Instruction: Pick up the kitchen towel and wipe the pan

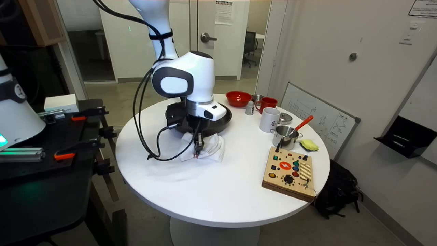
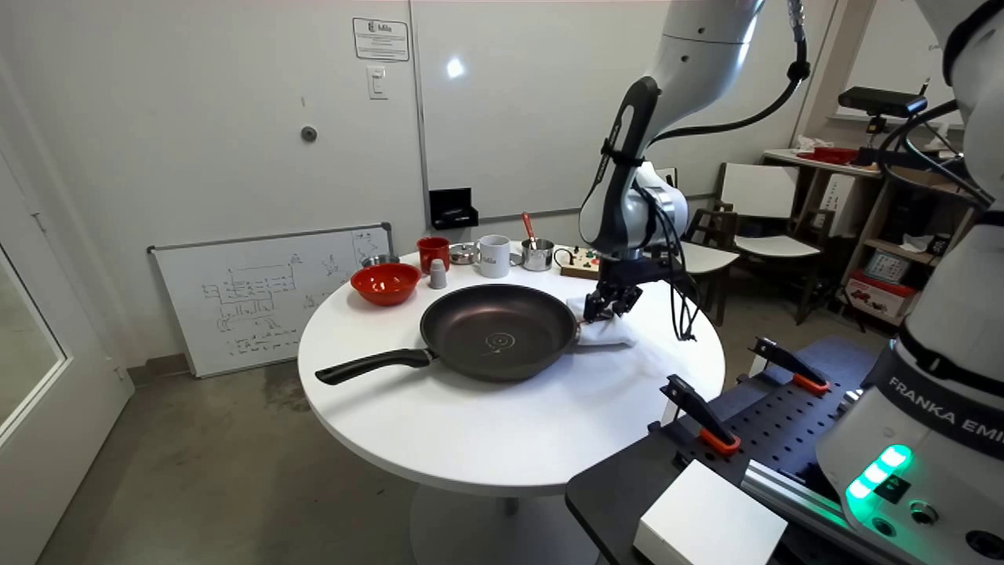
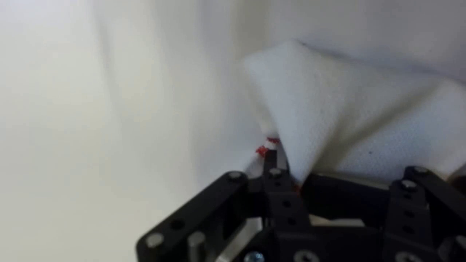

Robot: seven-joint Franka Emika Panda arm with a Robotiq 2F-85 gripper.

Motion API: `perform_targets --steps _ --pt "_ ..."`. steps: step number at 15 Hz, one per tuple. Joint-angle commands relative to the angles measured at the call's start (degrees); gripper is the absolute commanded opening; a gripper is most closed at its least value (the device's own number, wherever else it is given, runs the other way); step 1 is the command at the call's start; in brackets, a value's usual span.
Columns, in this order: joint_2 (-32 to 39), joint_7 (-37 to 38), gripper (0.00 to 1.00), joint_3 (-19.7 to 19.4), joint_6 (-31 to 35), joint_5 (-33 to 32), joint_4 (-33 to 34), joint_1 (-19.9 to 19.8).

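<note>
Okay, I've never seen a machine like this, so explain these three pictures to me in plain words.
The white jointed robot arm ends in a black two-fingered pincer. Two pictures watch from outside; the close-up is taken from the arm's wrist. On the round white table are a round black frying pan with a long handle, a round red bowl, a red mug, a white mug, a shiny metal pot and a flat wooden board with colourful knobs. The pincer is closed on a fold of a white, red-marked cloth towel beside the pan.

White arm angled downward, wrist bent, gripper pointing down, jaws closed together
</note>
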Motion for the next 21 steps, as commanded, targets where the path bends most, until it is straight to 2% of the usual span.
perform_targets --steps 1,10,12,13,14,16,21 --pt "-5.6 3.7 0.02 -3.1 -0.6 -0.7 -3.3 5.1" --pt "-11.3 9.5 0.03 -9.1 -1.5 -2.0 -6.8 13.2" --pt "-12.1 12.4 0.05 -13.3 -0.7 -3.7 -7.5 17.3" --pt "-12.2 15.0 0.04 -17.1 0.1 -5.5 -7.8 21.0" --pt "-12.3 16.7 0.06 -19.8 0.0 -7.0 -8.0 23.5" --pt "-12.7 20.0 0.03 -24.7 -0.5 -9.8 -8.3 28.3" --pt "-13.1 25.3 0.03 -31.5 -1.4 -13.6 -8.5 36.5"
